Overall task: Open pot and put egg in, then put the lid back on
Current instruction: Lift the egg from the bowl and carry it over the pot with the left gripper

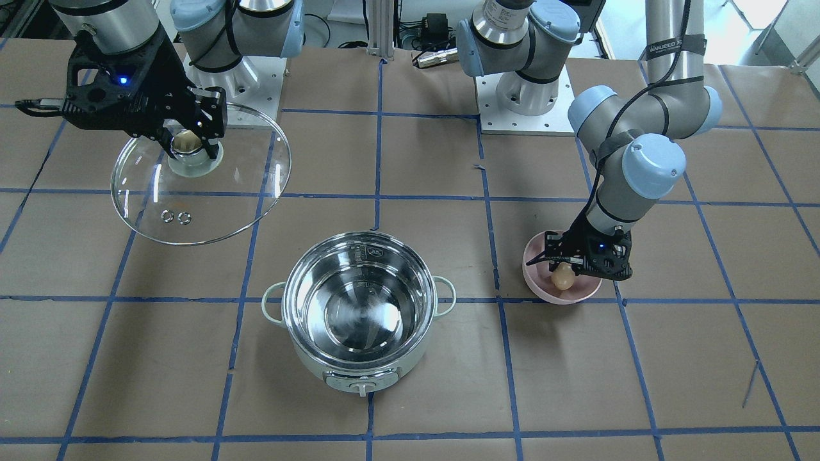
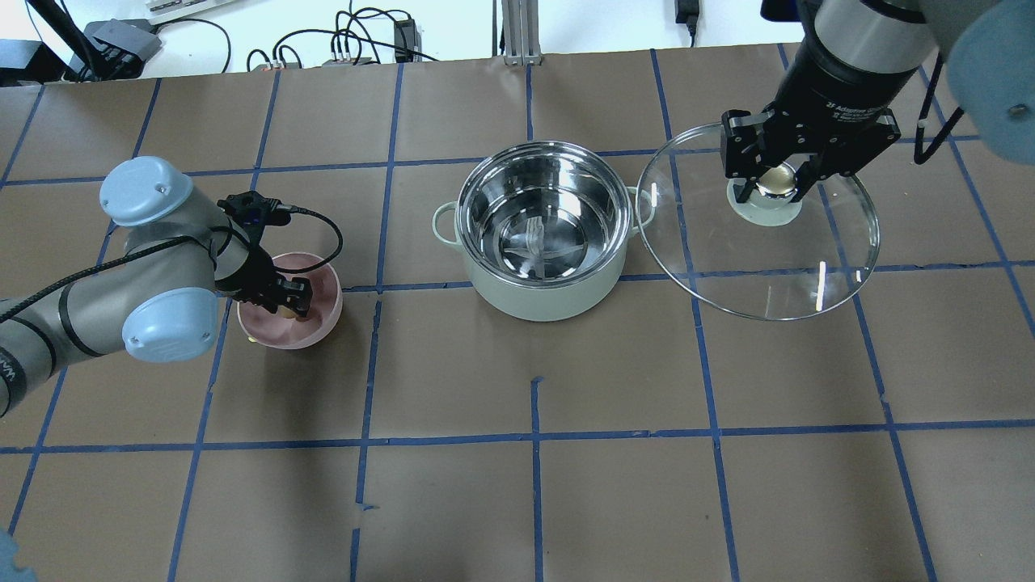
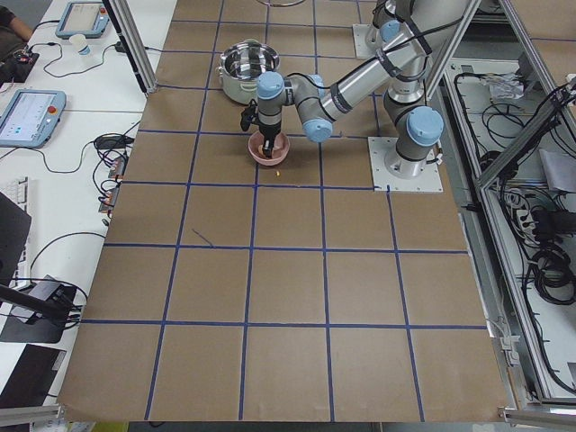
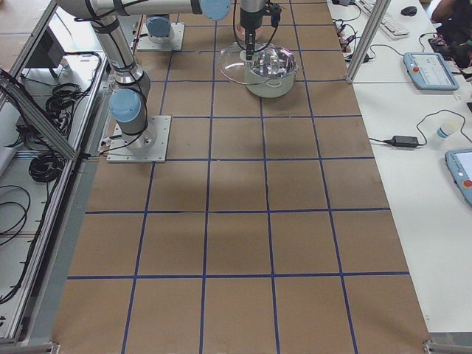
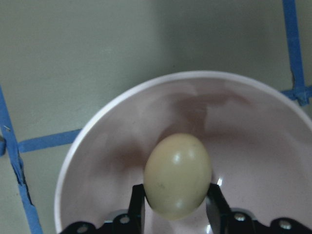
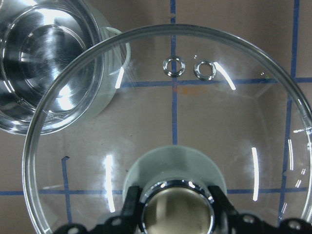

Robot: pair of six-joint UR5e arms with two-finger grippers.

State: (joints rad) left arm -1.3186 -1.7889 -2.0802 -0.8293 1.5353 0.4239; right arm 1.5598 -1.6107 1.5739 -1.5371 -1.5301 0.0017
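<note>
While the right jaws clamp the cream knob (image 1: 186,141) of the lid (image 1: 211,192), the pot (image 1: 360,320) stands uncovered mid-tabletop (image 2: 534,485), its steel lining fully in view.

Right jaws: closed down to knob width, one finger on each side. The right wrist view shows this best, with both fingers pressed against the knob above the pale green base. The lid hangs from that grip, off the tabletop and slightly tilted, on the robot's right of the pot. In the overhead view its rim overlaps the pot's near loop handle. The right wrist view likewise has the glass edge crossing the pot's rim in the picture. But glass and pot do not touch. The lid is well above pot-rim height.

Left jaws: about half open, gripping the egg (image 5: 178,175) inside the pink bowl (image 2: 323,299), well apart from the pot on the robot's left. The left wrist view shows the egg held by its lower sides between both fingertips, with the bowl wall behind it. It does not show whether the egg rests on the bowl floor. In the overhead view the wrist covers nearly all of the egg. The front-facing view shows it just under the fingers, within the bowl's rim. The exterior left view shows only the arm reaching down into the bowl.
</note>
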